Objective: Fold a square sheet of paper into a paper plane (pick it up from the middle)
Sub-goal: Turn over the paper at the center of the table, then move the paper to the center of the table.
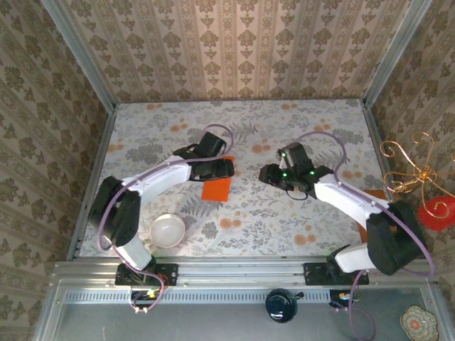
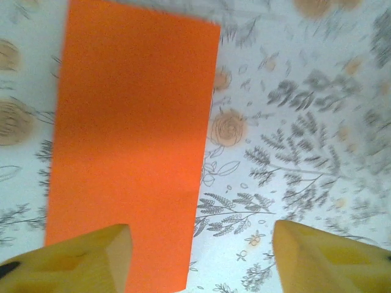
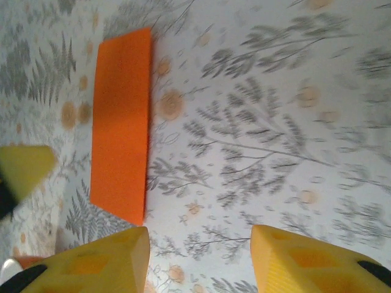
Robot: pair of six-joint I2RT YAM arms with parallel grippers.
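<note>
The square sheet of paper (image 1: 216,189) lies flat on the floral table as a bright orange rectangle about twice as long as wide (image 2: 131,140) (image 3: 121,122). My left gripper (image 1: 219,170) hovers over its back half, open (image 2: 200,235). Its left finger (image 2: 91,259) overlaps the sheet's near corner in the left wrist view, and nothing is between the fingers. My right gripper (image 1: 271,174) is open (image 3: 198,235) over bare tablecloth, to the right of the sheet and apart from it. A paper plane is out of view.
A white bowl (image 1: 168,229) stands near the left arm's base. A duller brownish-orange piece (image 1: 377,193) peeks out by the right arm. Metal frame rails and papered walls (image 1: 106,135) bound the table. A gold wire ornament (image 1: 412,170) stands outside on the right.
</note>
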